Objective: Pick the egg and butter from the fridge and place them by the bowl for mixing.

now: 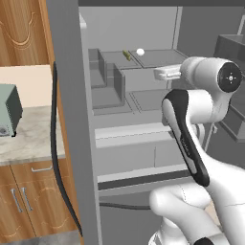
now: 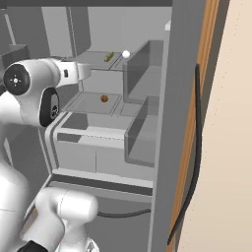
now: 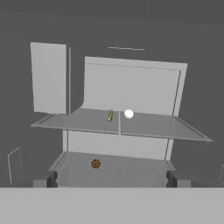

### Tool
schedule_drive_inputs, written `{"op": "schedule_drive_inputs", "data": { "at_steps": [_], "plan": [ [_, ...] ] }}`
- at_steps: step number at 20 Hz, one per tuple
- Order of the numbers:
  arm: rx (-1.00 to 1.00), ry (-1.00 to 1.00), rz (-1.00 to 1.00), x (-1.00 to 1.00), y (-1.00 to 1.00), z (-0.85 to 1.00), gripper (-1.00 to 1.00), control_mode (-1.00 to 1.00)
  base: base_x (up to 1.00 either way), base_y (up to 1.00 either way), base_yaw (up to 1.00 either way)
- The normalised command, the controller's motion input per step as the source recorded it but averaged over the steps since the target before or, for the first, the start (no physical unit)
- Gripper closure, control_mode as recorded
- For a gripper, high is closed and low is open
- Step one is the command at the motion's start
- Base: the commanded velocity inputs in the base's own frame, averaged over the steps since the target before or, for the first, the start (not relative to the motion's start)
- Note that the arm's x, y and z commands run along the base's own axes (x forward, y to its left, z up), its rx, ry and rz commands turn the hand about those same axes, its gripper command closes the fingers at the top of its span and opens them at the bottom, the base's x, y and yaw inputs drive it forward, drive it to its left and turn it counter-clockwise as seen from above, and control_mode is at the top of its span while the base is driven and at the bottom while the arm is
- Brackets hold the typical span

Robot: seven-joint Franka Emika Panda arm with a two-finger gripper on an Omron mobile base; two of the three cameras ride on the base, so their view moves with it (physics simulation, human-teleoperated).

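Inside, fridge shelf holds 2 items — egg beside butter.

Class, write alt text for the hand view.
Inside an open grey fridge, a small white egg and a yellowish butter stick lie close together on the upper shelf. A small brown round item sits on the shelf below.

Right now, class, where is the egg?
The egg sits on the fridge's upper shelf, just right of the butter in the hand view.
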Motion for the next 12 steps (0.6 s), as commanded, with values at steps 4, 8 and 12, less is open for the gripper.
{"op": "schedule_drive_inputs", "data": {
  "at_steps": [4,8,12],
  "plan": [
    [0.0,0.06,0.0,0.63,0.14,0.0,-1.0,-1.0,0.0,0.0,0.0],
    [0.0,0.06,0.0,0.78,0.0,0.0,-1.0,-1.0,0.0,0.0,0.0],
    [0.0,0.02,0.0,0.84,0.0,0.0,-1.0,-1.0,0.0,0.0,0.0]
  ]
}}
